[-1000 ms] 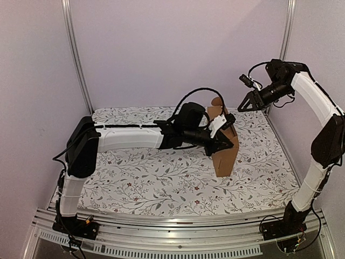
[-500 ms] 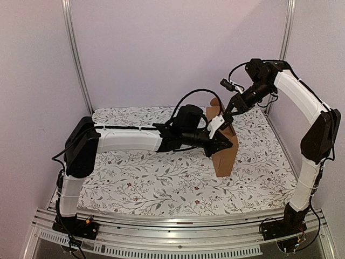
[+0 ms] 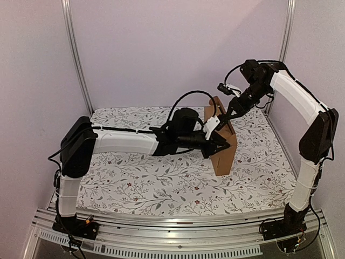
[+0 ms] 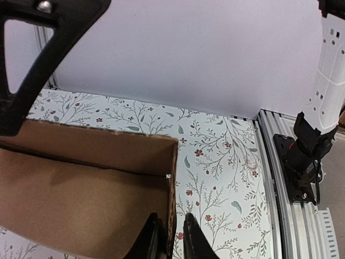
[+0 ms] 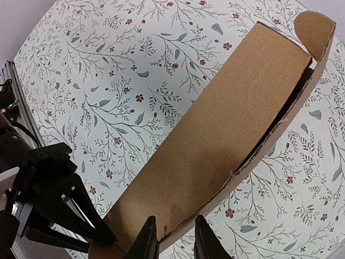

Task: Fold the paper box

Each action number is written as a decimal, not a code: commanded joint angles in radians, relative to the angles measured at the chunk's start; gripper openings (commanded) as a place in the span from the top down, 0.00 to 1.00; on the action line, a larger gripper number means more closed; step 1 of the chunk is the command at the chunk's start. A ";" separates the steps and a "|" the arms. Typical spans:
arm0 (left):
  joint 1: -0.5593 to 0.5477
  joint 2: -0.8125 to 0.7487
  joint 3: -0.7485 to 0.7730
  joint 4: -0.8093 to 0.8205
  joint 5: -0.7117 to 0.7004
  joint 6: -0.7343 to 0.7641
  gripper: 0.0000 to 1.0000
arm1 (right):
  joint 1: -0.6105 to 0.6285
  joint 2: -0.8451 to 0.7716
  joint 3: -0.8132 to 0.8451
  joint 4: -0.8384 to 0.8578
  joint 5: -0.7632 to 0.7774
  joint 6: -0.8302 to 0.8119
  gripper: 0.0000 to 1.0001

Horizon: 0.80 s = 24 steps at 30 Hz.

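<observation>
The paper box (image 3: 226, 154) is plain brown cardboard, standing on edge on the floral tablecloth right of centre. My left gripper (image 3: 220, 141) reaches in from the left at its near wall. In the left wrist view that wall's edge (image 4: 172, 178) runs between my left gripper's (image 4: 171, 240) jaws, and a thin gap shows beside it, so the jaws are open. My right gripper (image 3: 227, 115) comes down from the back right onto the box's top. In the right wrist view the right gripper (image 5: 173, 240) is narrowed onto the curved flap edge of the box (image 5: 226, 124).
The tablecloth (image 3: 135, 183) covers the table up to the purple back wall. An aluminium rail (image 3: 178, 237) runs along the near edge and carries both arm bases. Upright posts (image 3: 75, 54) stand at the back corners. The right arm's base (image 4: 304, 156) shows in the left wrist view.
The right arm swung down and left from the back right corner onto the box top, its jaws closing. The left gripper's jaws eased apart on the wall. The box shifted slightly.
</observation>
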 commanded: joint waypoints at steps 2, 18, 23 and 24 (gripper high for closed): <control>0.006 -0.077 -0.090 -0.007 -0.069 -0.019 0.77 | 0.013 0.006 0.014 -0.057 0.073 -0.016 0.79; 0.010 -0.239 -0.424 0.175 -0.258 -0.131 0.61 | 0.087 0.003 0.015 -0.021 0.183 -0.096 0.84; 0.010 -0.204 -0.466 0.301 -0.381 -0.273 0.60 | 0.088 0.004 0.014 -0.024 0.174 -0.145 0.86; 0.010 -0.199 -0.466 0.320 -0.383 -0.301 0.60 | 0.087 0.006 0.014 -0.026 0.174 -0.152 0.86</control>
